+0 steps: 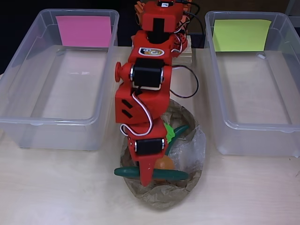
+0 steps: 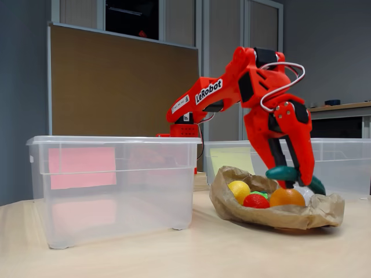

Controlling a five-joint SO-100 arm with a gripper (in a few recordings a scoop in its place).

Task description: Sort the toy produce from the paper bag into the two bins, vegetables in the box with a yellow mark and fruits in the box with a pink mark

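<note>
The pincer reaches down into the paper bag and its jaws are closed on a dark green toy vegetable, long and slim, which lies crosswise between them with one end sticking out toward nine o'clock and the other toward three in the overhead view. In the fixed view the pincer holds that green piece just above the rest of the produce.

Directly beneath the jaws sits an orange toy fruit; in the overhead view it shows at about one o'clock from the fingertip. A bright green leafy piece lies at twelve o'clock from the pincer, inside the bag. In the fixed view a yellow fruit and a red one rest at the bag's open mouth, at nine o'clock from the orange one.

The bag lies crumpled on the wooden table, between two clear bins. In the overhead view, the bin with the pink mark stands at ten o'clock from the bag, the bin with the yellow mark at two o'clock.
</note>
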